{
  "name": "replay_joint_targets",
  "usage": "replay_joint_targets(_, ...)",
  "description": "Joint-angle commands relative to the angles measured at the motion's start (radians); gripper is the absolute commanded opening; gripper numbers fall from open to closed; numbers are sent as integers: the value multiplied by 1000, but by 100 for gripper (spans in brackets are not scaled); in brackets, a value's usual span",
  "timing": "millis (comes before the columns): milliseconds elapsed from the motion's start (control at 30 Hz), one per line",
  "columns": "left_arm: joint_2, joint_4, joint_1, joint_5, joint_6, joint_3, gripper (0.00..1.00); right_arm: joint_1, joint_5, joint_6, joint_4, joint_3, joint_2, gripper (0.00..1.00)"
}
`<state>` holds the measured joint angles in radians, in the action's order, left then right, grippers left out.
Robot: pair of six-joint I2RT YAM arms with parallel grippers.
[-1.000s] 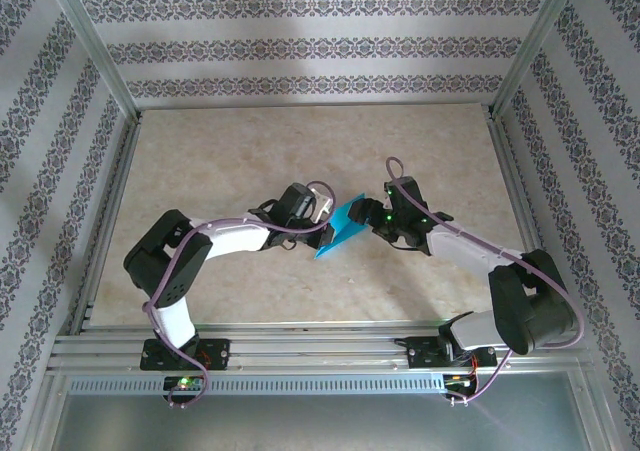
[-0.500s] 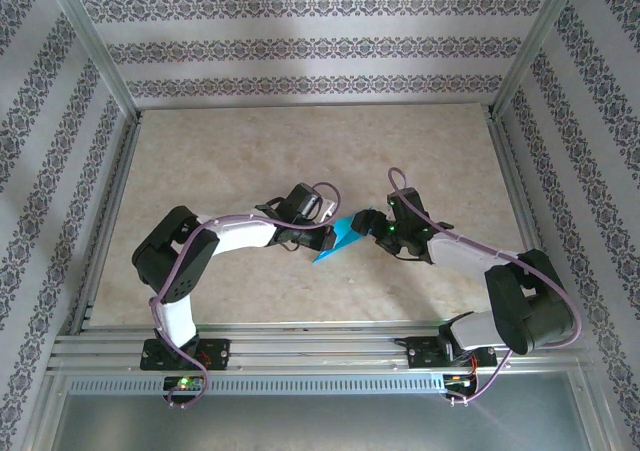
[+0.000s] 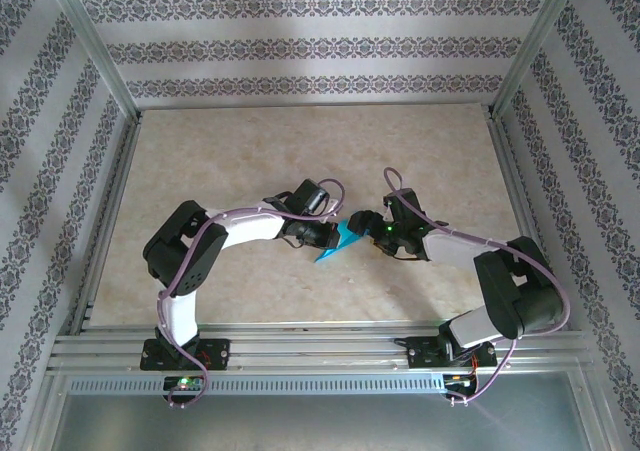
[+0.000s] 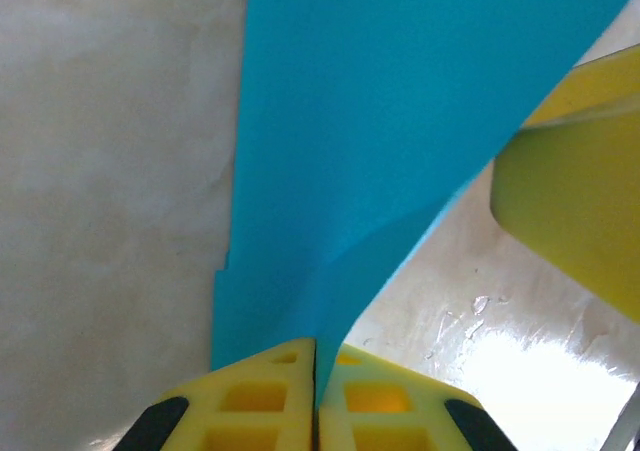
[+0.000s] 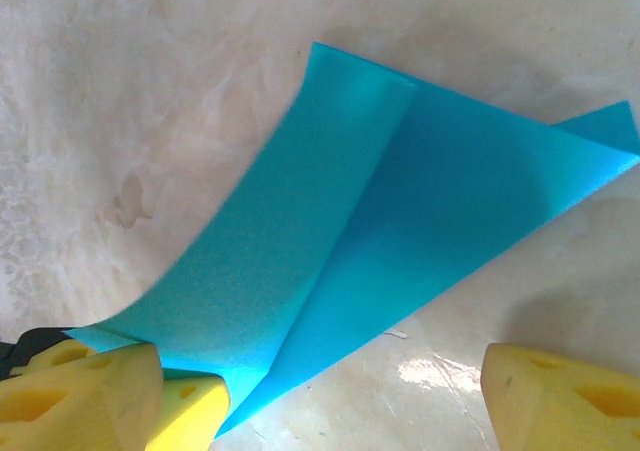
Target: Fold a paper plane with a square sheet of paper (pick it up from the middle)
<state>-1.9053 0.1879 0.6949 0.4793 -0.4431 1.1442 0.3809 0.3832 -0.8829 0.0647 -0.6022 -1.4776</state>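
From above, lies lower than one second ago: the sheet of paper (image 3: 338, 243), near the table (image 3: 250, 151) middle, between left gripper (image 3: 325, 234) and right gripper (image 3: 368, 227). From the left wrist, pressed together on the sheet's edge. From the right wrist, spread wide, sheet corner against one finger.

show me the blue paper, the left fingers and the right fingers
square sheet of paper (image 3: 338, 241): top view, middle of the blue fold
left fingers (image 4: 255, 396): left wrist view, the yellow pad left of the pinched paper
right fingers (image 5: 560, 391): right wrist view, the yellow pad at lower right
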Motion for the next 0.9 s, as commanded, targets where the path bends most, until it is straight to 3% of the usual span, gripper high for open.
replay_joint_targets(0,-14,59,12,5,-79,24,9,-18,39,36,28,-33,-20,83)
replay_joint_targets(500,148,-65,15,-197,-346,-137,9,-36,64,78,97,-15,27,83)
replay_joint_targets(700,240,-59,15,-342,-418,-186,9,-32,84,75,107,-27,21,83)
replay_joint_targets(867,194,-60,12,-321,-486,-160,9,-12,94,89,109,-49,-12,83)
